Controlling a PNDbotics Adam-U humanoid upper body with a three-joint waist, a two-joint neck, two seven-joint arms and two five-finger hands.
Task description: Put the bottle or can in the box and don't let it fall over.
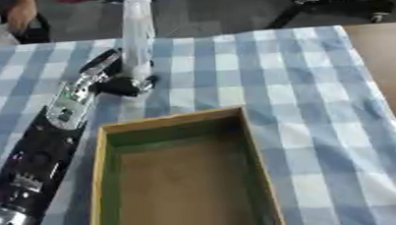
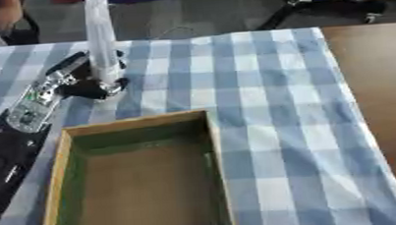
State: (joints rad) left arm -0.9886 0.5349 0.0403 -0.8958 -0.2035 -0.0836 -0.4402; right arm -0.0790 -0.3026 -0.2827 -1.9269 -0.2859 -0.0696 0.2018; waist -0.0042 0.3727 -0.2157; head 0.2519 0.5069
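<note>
Bottle [image 1: 136,27] first: a tall, slim, pale translucent one stands upright on the blue-and-white checked cloth [image 1: 304,103] that covers the worktop [image 1: 392,58], towards the far left of the cloth and well beyond the box [image 1: 187,179]. Its top reaches past the upper edge of both views, so the cap is not visible. The left robot hand [image 1: 117,75] is at the bottle's base, with dark fingers curled round its lower part from the left side, one reaching behind and the others hooking across the front; the bottle's foot seems to rest on the cloth, though the fingers hide the contact. The left arm [image 1: 40,153], black with a silver and green section near the wrist, runs up from the lower left corner to that hand. The box is an open wooden tray with yellowish rims, greenish inner walls and a brown floor; it lies nearer the camera, just right of the arm and apart from the bottle. Bare brown worktop shows to the right of the cloth.
</note>
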